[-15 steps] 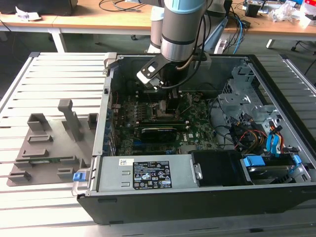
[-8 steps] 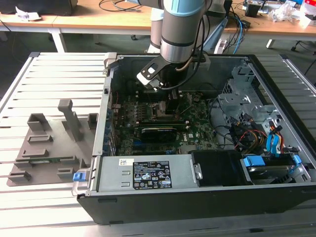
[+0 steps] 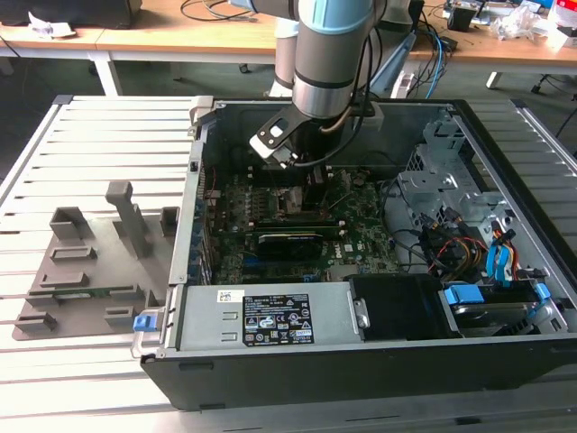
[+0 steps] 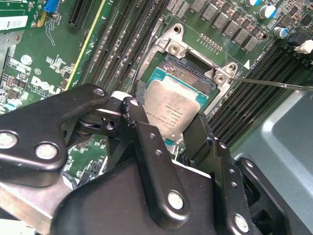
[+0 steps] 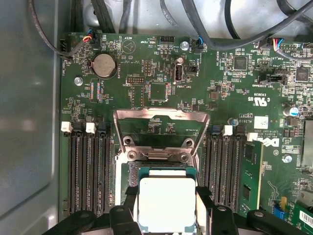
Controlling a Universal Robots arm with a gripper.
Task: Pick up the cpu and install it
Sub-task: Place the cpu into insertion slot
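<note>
Sitting pinched by two opposite edges, the cpu (image 5: 166, 203) is held in the claw (image 5: 166, 218), whose fingers are drawn in narrow against its thin rim, right over the open socket (image 5: 128, 171). Whether it is fully seated I cannot tell. It looks light, stiff and flat, its smooth metal lid probably slick and its underside delicate, so the edges seem the safest hold. Beside the socket the load frame (image 5: 161, 117) stands flipped up, and memory slots (image 5: 88, 166) flank the socket on the motherboard (image 5: 234, 88).
</note>
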